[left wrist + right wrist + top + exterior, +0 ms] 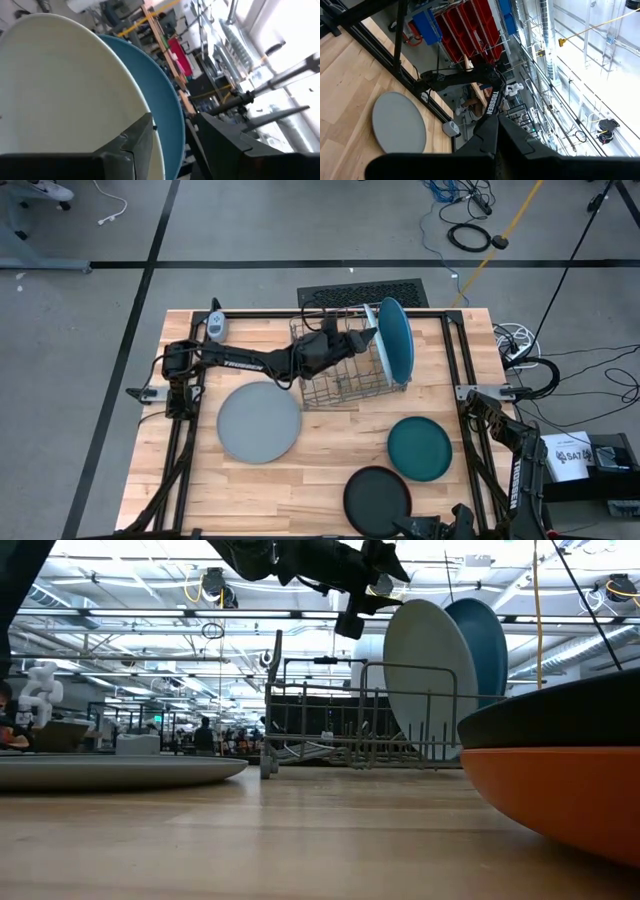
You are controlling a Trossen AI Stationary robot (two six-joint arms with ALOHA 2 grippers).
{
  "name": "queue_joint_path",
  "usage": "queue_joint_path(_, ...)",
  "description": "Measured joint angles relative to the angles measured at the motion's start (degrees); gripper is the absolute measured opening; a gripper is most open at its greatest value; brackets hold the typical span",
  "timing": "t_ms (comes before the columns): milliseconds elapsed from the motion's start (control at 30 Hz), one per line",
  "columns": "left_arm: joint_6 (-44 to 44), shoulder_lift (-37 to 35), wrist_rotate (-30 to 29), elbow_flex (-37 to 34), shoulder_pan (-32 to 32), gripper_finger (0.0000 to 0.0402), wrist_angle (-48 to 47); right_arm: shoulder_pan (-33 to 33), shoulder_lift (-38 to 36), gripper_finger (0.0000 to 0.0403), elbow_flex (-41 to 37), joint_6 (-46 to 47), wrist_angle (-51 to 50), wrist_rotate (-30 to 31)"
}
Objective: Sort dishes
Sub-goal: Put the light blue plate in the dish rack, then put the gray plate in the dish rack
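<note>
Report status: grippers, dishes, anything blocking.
Left gripper open over rack, beside two racked plates. Right gripper shut, parked at table edge. Grey plate, teal plate, black plate still flat. Nothing blocking.

My left end effector [368, 338] sits over the dish rack [335, 370], hemmed on its far side by two upright plates: a pale plate [428, 675] and the blue plate [396, 340] just behind it. The rack's wires block any low approach. On the counter [330, 450], open wood runs between the grey plate [259, 422] and the teal plate [419, 448] (a decent lane). The black plate [377, 500] crowds the near edge, where the right arm [505, 445] waits.
</note>
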Motion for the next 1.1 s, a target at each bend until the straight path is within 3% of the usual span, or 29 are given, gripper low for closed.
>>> queue_joint_path(267,0.7,0.0,3.1,0.0,1.0,0.0162,0.4,0.0,0.0,0.0002,0.0,0.0,0.0,0.0)
queue_joint_path(500,0.7,-0.1,4.9,0.0,1.3,0.0215,0.4,0.0,0.0,0.0002,0.0,1.0,-1.0,0.0)
queue_joint_path(700,1.7,-0.9,12.6,0.0,2.8,0.0233,2.5,0.0,0.0,0.0002,0.0,2.2,-2.0,0.0)
queue_joint_path(1100,16.0,-9.0,25.0,0.0,3.3,0.0233,3.8,0.0,0.0,0.0002,0.0,2.7,-2.0,0.0)
